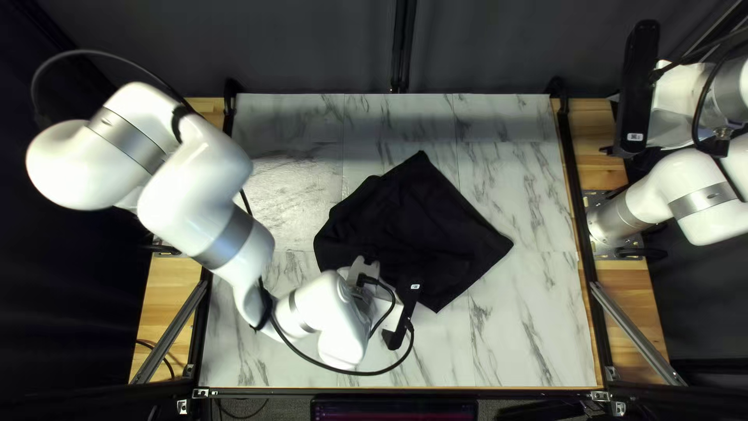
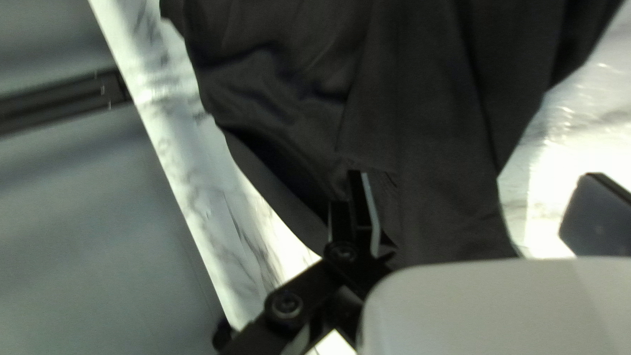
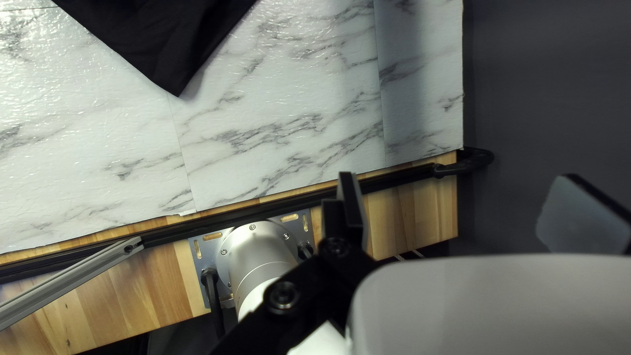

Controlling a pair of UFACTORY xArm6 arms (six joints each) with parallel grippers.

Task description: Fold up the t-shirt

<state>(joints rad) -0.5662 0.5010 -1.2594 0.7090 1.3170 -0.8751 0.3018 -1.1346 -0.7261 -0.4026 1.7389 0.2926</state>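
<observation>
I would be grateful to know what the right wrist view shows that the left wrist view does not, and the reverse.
Only the right wrist view: the wooden border, a straight silver metal bar, my right arm's round base and my open right gripper.

Only the left wrist view: a long black rail against the curtain, and my open left gripper, one finger seen against the cloth.

Both: the black cloth T-shirt, just a pointed corner in the right wrist view, the white marble-patterned tabletop and the grey curtain.

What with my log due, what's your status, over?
Left gripper, jaws open over the black shirt. Right gripper, jaws open, away from it. Shirt rumpled, unheld. Left arm partly hiding it.
</observation>
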